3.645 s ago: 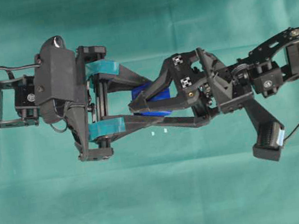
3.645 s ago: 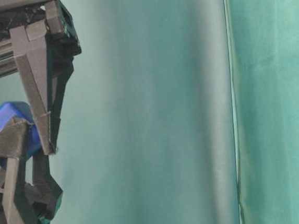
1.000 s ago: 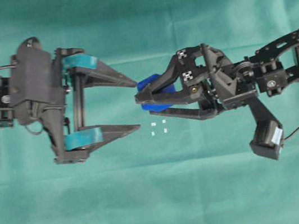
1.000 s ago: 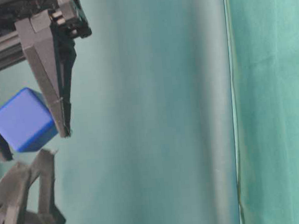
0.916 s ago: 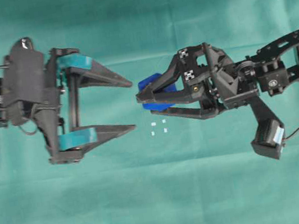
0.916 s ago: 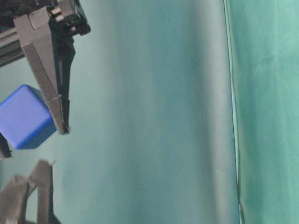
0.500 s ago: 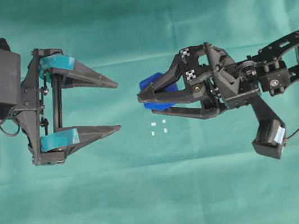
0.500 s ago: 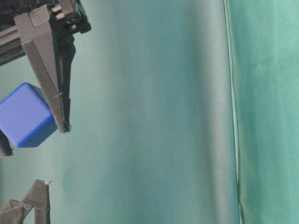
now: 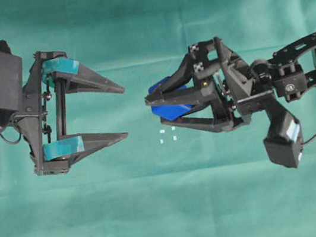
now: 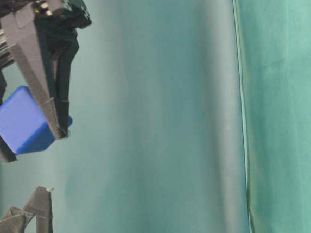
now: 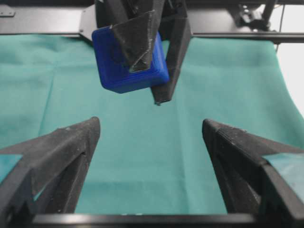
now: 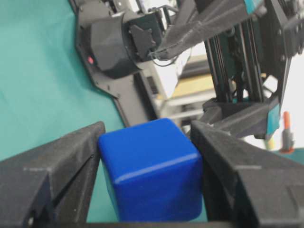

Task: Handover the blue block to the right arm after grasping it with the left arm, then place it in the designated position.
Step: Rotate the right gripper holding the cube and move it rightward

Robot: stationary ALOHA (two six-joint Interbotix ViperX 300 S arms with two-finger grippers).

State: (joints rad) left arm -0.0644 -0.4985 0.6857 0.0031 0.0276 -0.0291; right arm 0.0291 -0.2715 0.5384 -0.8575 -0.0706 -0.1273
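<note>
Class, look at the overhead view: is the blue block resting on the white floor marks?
No: the blue block is clamped in the right end effector, above and apart from the white marks.

Two arms facing each other over the surface (image 9: 173, 212), block between them on the right side.

In the overhead view the left arm (image 9: 4, 97) sits at the left with its gripper (image 9: 124, 113) pointing right. The right arm (image 9: 295, 72) sits at the right, its gripper (image 9: 149, 106) pointing left. The block (image 9: 171, 109) sits between the right fingers (image 9: 172, 95), apart from the left fingers (image 9: 95, 83). The marks (image 9: 167, 134) lie on the surface just below the block in that view, between the two grippers.
</note>
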